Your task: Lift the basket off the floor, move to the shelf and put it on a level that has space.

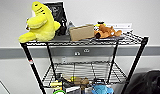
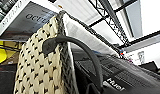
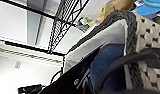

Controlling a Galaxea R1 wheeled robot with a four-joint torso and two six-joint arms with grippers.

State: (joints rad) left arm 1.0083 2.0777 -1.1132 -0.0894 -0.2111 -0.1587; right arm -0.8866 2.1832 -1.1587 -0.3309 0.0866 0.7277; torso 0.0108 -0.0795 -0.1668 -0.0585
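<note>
The beige woven basket with a pale lining and dark arched handle (image 2: 41,70) is looming large before the left wrist camera, and again before the right one (image 3: 143,50), close beside the tall black wire shelf (image 1: 83,67). Whether either pincer is gripping it, I cannot tell. A yellow plush toy (image 1: 39,23) and brown cardboard box (image 1: 81,32) are sitting on the top tier; lower items are blurring together.

plush toy (image 1: 41,23) left of cardboard box (image 1: 81,32), atop shelf (image 1: 136,60)
</note>
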